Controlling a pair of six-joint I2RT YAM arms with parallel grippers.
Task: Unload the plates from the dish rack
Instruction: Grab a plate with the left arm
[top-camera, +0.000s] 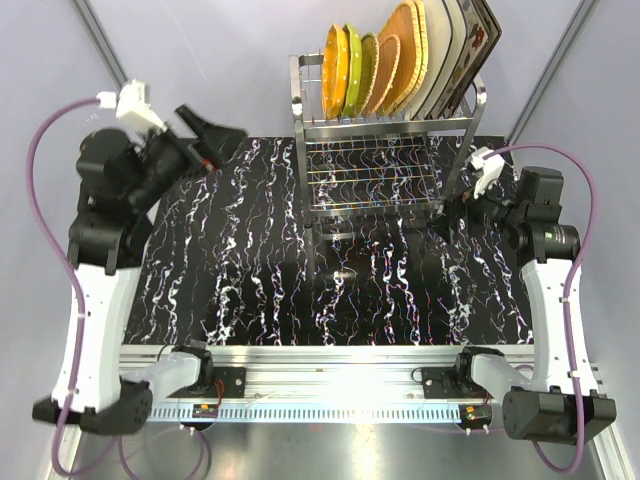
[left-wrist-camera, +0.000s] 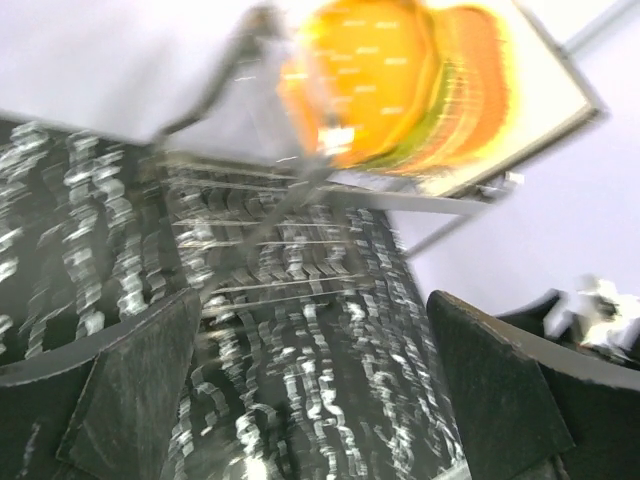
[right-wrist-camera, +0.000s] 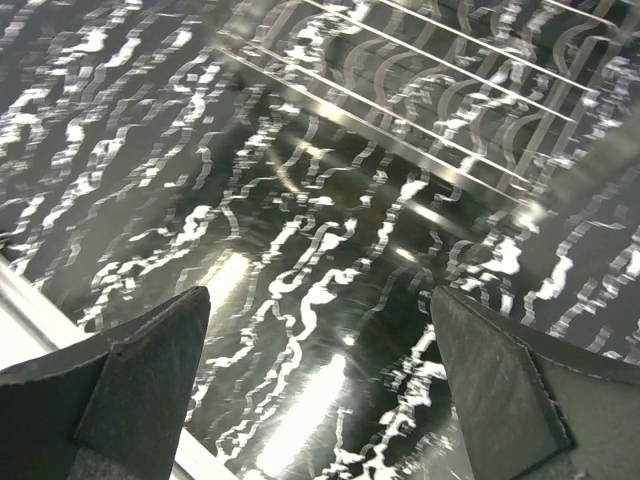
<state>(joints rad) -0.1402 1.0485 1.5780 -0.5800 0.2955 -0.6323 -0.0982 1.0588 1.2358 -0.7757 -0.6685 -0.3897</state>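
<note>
Left fingers (left-wrist-camera: 130, 400), right fingers (right-wrist-camera: 500, 390) wide apart, empty. Plates (top-camera: 400, 55) rigid, breakable, probably slick; pinch upper rim above dish rack (top-camera: 380, 125).

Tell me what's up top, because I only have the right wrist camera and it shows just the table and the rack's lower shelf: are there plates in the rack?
Observer: Yes. A row of plates stands on edge in the top tier of the rack.
Operator: Which plate is at the left end?
Observer: A round orange plate, with another orange plate right beside it.
Operator: And where is the left gripper?
Observer: The left gripper is open and empty. It sits to the left of the rack, apart from it, and points toward the plates.
</note>
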